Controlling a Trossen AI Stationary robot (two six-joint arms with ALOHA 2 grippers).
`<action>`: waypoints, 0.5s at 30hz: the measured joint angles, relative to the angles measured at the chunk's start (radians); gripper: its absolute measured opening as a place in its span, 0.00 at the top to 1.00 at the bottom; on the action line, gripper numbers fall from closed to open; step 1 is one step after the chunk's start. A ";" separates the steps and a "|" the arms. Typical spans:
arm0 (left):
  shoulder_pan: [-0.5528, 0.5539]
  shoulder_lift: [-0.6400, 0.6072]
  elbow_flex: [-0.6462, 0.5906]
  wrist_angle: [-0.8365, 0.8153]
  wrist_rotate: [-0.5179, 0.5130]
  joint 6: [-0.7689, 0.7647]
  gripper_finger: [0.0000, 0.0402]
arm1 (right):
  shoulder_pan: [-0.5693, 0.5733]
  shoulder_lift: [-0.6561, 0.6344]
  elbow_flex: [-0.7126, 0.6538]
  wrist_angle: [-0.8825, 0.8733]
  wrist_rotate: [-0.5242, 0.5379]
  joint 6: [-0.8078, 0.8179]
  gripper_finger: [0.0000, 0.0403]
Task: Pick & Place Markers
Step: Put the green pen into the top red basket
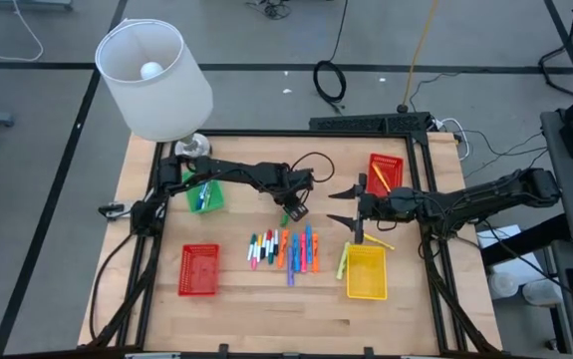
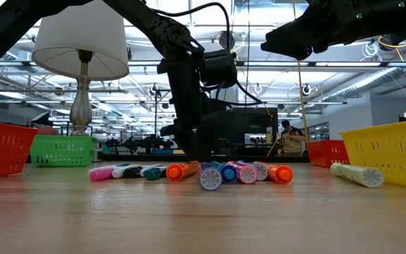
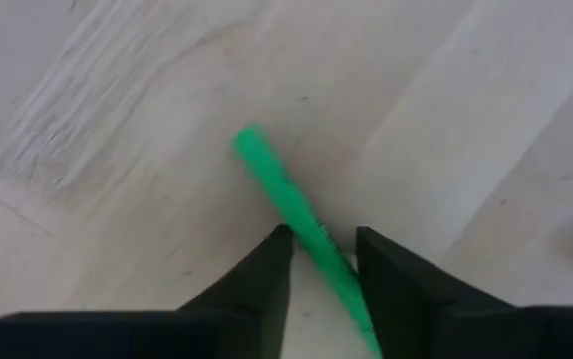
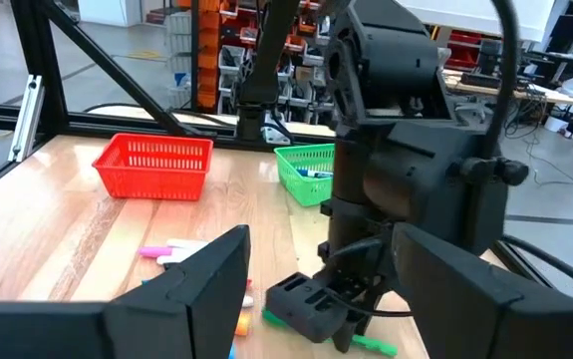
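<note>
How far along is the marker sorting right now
Done: a few markers lie in the green basket and the far red basket. In hand: the left pincer straddles a green marker on the table. Left: the row of markers, and two beside the yellow basket. The right pincer hangs open.

The left gripper [image 1: 293, 211] is down at the table [image 1: 266, 314], just behind the far end of the row of markers [image 1: 284, 249]. One marker [image 3: 301, 224] lies on the wood between its two fingers [image 3: 266, 284]. A basket [image 1: 204, 194] holding markers stands to its left, beside the lamp [image 1: 156, 75] at the back corner. Another basket [image 1: 199, 269] stands in front and to its left. The right gripper [image 1: 344, 206] hangs above the table, just to its right. Behind that gripper stands a basket [image 1: 386, 172]; in front of it stands another [image 1: 367, 272], with a marker [image 1: 343, 263] lying beside its left wall.
</note>
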 joint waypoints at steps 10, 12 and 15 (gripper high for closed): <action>0.019 -0.013 -0.001 -0.014 0.052 0.067 0.95 | 0.000 0.000 0.000 -0.008 0.002 0.000 0.41; 0.019 -0.044 -0.001 -0.030 0.037 0.137 0.93 | 0.000 0.000 0.000 -0.010 0.003 0.000 0.41; 0.016 -0.091 -0.002 -0.064 0.004 0.190 0.92 | 0.000 0.000 0.000 -0.016 0.003 0.000 0.41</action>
